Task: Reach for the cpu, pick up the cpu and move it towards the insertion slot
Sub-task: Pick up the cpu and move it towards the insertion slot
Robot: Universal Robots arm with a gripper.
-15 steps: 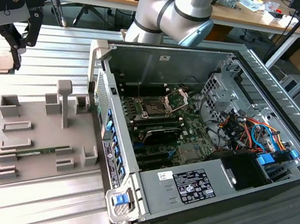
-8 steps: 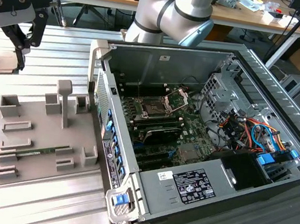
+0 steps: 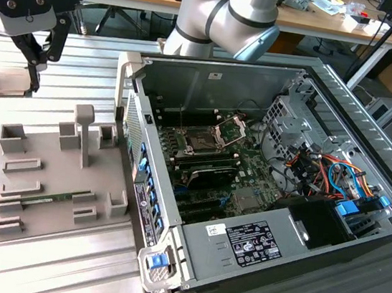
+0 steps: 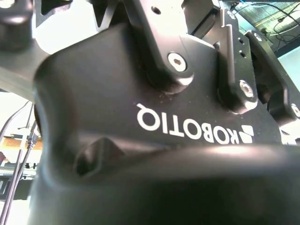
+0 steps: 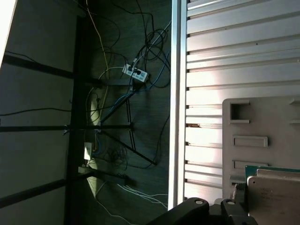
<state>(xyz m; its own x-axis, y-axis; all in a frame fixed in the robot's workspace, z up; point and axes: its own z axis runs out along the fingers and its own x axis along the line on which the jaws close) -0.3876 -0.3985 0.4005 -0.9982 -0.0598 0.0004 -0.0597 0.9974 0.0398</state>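
Holding the cpu (image 3: 8, 83), a small flat square chip with a pale silvery metal top, the black two-finger gripper (image 3: 7, 72) has its fingers (image 3: 34, 60) clamped on the chip's opposite edges. The chip sits right between them and appears lifted clear of the grey moulded fixture tray (image 3: 33, 230). In the first wrist view the cpu (image 5: 274, 199) shows a thin green rim, with the fixture tray (image 5: 262, 110) beyond it. A long green memory stick (image 3: 55, 200) lies in the tray, apart from the fingers.

The insertion slot (image 3: 201, 144), a dark square socket with its shiny silver hinged frame (image 3: 231, 129) swung up, is well apart from the fingers, inside the open grey computer case (image 3: 222, 85).

Judged from this, the risks are:
- An edge grip on so thin a part could let it slip or twist if the arm jerks.
- The near case wall (image 3: 134, 109) stands between the fingers and the socket, so a low path could knock the chip against it.
- The raised frame next to the socket could catch a finger.
- A tilted chip could damage the socket contacts.

As for writing, white lettering (image 4: 192, 126) runs across the gripper body in the second wrist view. A black-and-white printed label (image 3: 255, 242) sits on the case's metal cover, with a small white sticker (image 3: 215, 230) beside it. None of the wording is given here, and faint marks on the chip's top are too dim to make out
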